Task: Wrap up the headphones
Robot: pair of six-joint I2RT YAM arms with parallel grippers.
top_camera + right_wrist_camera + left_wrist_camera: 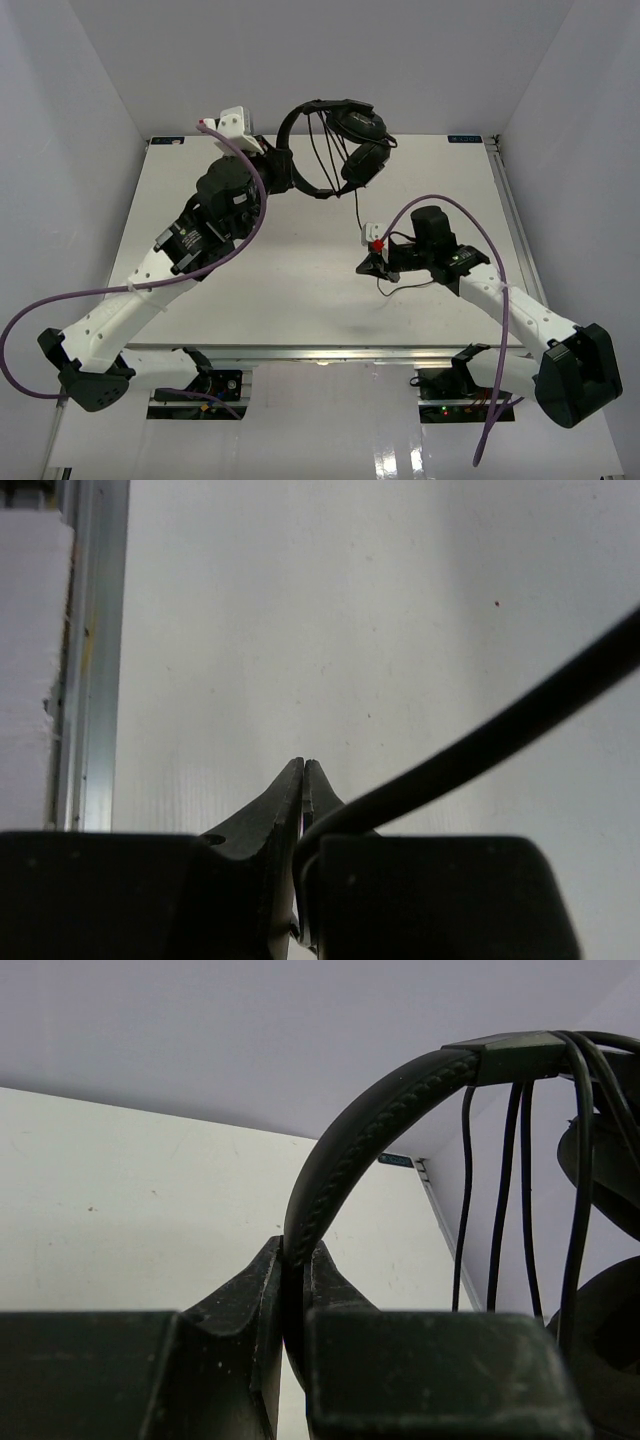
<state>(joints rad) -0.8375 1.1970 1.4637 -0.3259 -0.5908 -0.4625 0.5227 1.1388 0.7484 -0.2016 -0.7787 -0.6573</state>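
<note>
While seen from above, left arm: outstretched, left pincer [279, 163] clenched on headband [370, 1110] of headphones [362, 125]
Right arm: bent low, right pincer [303, 770] clamped on cable [480, 745]
Cable end: unclear

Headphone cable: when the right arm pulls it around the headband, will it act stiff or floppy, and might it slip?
Likely floppy: the cable hangs in loose strands off the headband and curls beyond the right gripper. Thin and smooth-looking, it may slide through the shut jaws under tension.
</note>
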